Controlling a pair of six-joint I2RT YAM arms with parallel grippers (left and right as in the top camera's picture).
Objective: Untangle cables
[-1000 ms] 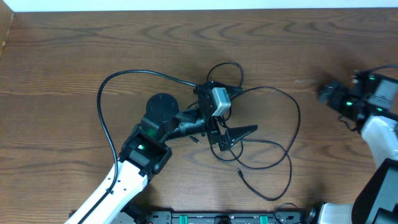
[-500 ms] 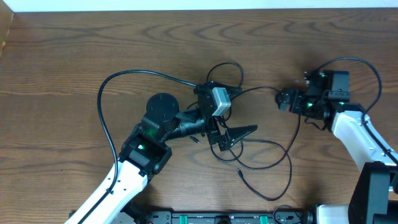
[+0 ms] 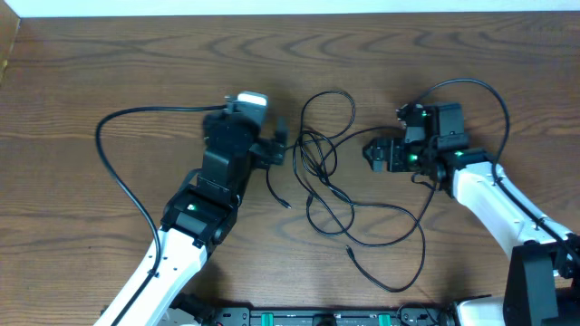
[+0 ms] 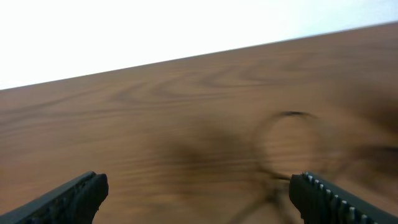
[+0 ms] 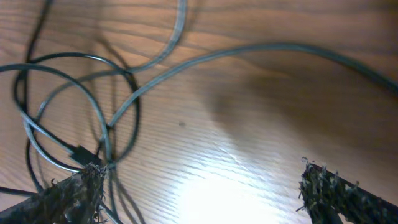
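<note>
The cables (image 3: 319, 177) lie as thin black cords in a loose tangle at mid table. One loop (image 3: 328, 110) reaches toward the far edge, and a long tail (image 3: 390, 282) with a small plug runs toward the near edge. My left gripper (image 3: 279, 148) hangs just left of the tangle, open and holding nothing. In the left wrist view, which is blurred, a cable loop (image 4: 289, 142) shows ahead of the spread fingertips (image 4: 78, 196). My right gripper (image 3: 370, 152) stands open just right of the tangle. In the right wrist view the crossed cords (image 5: 106, 118) lie by its left finger (image 5: 74, 194).
A thick black arm wire (image 3: 101, 158) arcs over the table left of the left arm. Another arm wire (image 3: 480, 91) loops above the right wrist. The table's far edge (image 3: 272, 13) borders a white strip, and its left edge (image 3: 7, 54) shows at the corner.
The left gripper has pulled back from the middle of the tangle to its left side. The right arm has come in from the right edge, close to the tangle. The cords have not shifted.
</note>
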